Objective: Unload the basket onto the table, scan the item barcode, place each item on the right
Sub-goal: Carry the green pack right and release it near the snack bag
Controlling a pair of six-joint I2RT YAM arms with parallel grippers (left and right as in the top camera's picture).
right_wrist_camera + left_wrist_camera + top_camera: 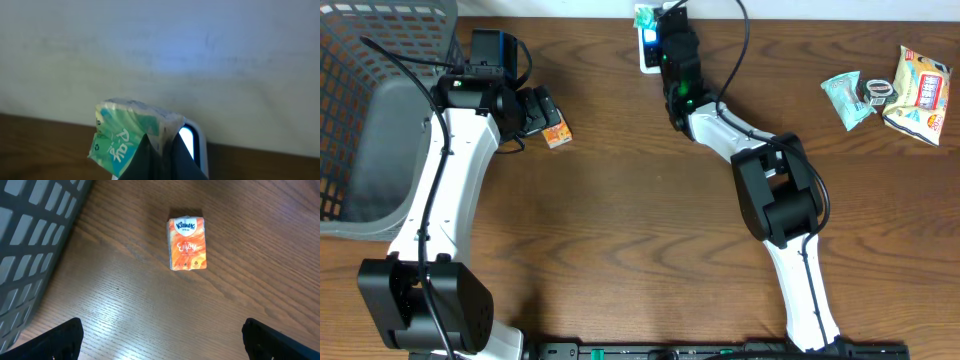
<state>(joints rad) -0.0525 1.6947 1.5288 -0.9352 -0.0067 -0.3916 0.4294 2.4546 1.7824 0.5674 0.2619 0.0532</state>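
Surface: brown wooden table (620,200) | Overhead: at the far edge, right gripper (658,35) pinches green plastic tissue pack (643,17) over white blue-lit scanner (648,62); left gripper (542,115) hangs near orange tissue pack (557,134) | Left wrist: fingers (55,340) spread, orange pack untouched | Right wrist: green pack just beside the lit scanner, barcode unseen; best to turn its printed face squarely toward the light.

Two arms extended, one end effector wide, the other clamped.
The left arm (445,190) reaches away from its near-left base, its end effector (542,112) aimed downward with fingers (55,340) spread fully apart. The right arm (775,200) bends at the elbow and stretches far forward, its end effector (658,40) pinched tight on a green tissue pack (125,135).
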